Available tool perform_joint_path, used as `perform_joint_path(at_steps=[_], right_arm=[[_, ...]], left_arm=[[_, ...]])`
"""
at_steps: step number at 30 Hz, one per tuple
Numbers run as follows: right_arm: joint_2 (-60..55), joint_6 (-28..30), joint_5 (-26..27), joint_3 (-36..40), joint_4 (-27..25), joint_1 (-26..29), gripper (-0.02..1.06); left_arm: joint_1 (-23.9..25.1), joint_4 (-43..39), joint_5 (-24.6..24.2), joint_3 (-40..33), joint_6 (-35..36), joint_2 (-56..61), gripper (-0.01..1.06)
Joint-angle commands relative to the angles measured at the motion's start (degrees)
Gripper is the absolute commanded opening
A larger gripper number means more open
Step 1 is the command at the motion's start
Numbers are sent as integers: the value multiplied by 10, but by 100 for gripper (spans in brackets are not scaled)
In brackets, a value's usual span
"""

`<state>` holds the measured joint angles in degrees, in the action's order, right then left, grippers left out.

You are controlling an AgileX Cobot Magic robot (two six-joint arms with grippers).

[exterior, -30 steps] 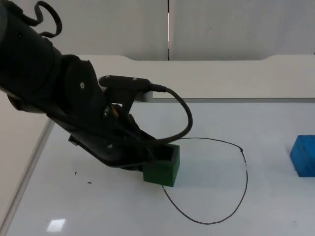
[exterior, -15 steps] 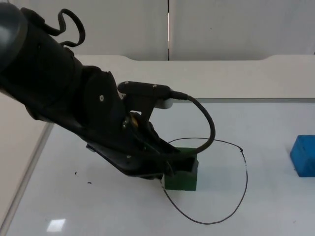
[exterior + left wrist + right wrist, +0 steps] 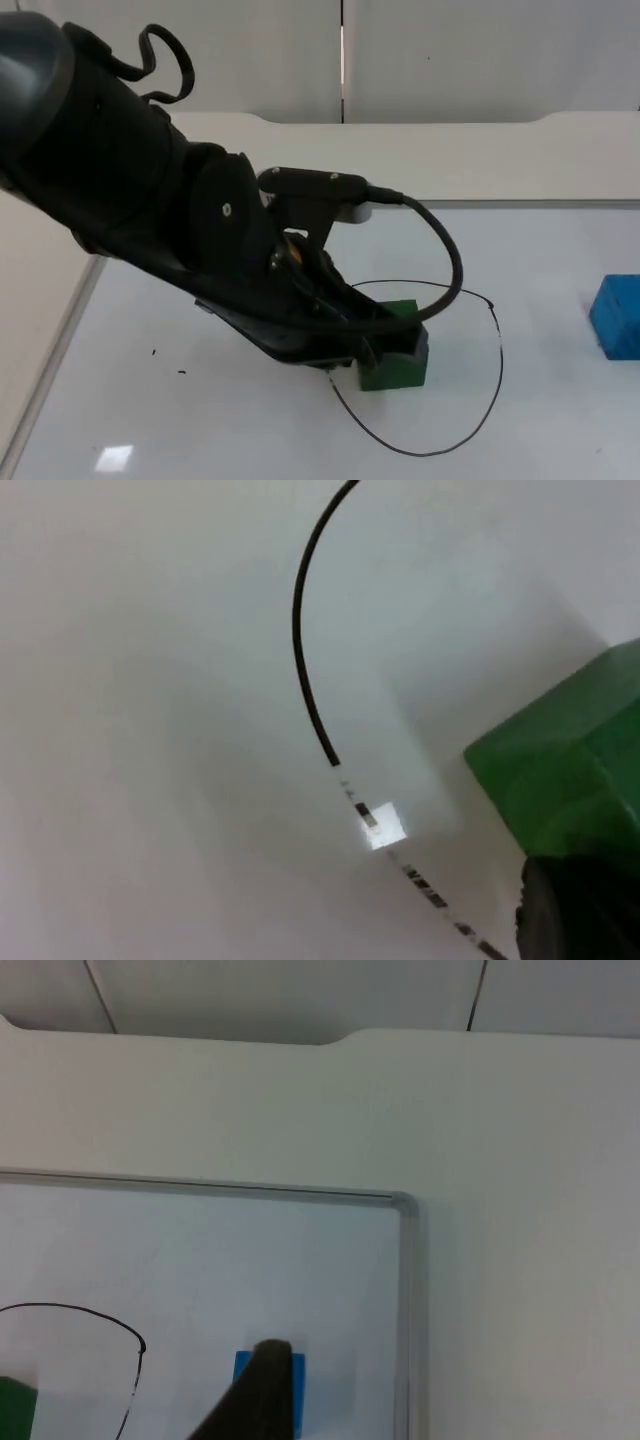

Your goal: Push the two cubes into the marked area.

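The green cube rests inside the left part of the black drawn outline on the whiteboard. My left gripper sits low against the cube's left side, with the arm covering most of it. The left wrist view shows the green cube close to the left gripper, with the outline's line beside it. The blue cube stands outside the outline at the far right edge. My right gripper hangs high over the table's far right and partly hides the blue cube.
The whiteboard's raised grey rim runs just right of the blue cube, with bare white table beyond it. The board's far rim lies behind the outline. Small black marks dot the board at the left.
My left arm has swept to the right, sliding the green cube from the outline's left edge to inside it. The blue cube has stayed put.
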<state>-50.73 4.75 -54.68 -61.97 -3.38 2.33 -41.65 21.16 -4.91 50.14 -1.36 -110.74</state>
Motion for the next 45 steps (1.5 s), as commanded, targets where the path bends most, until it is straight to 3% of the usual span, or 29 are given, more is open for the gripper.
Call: perform_joint_path(at_steps=[1,16,30,33,41,45], right_arm=[[0,0,-2,-2,-2,-4,103],[0,0,-1,-2,-2,-4,103],[0,0,0,-2,2,-4,103],[0,0,2,-2,2,-4,103],[0,0,4,-2,2,-4,103],[0,12,1,-1,2,-4,103]], left_arm=[[-4,10,9,5,5,-1,0],[-3,-30,5,10,2,25,0],[-3,-122,-144,-9,3,300,0],[-3,-153,-189,-37,3,402,0],[-3,-163,-221,-116,1,599,0],[-3,-162,-289,-145,-20,719,0]])
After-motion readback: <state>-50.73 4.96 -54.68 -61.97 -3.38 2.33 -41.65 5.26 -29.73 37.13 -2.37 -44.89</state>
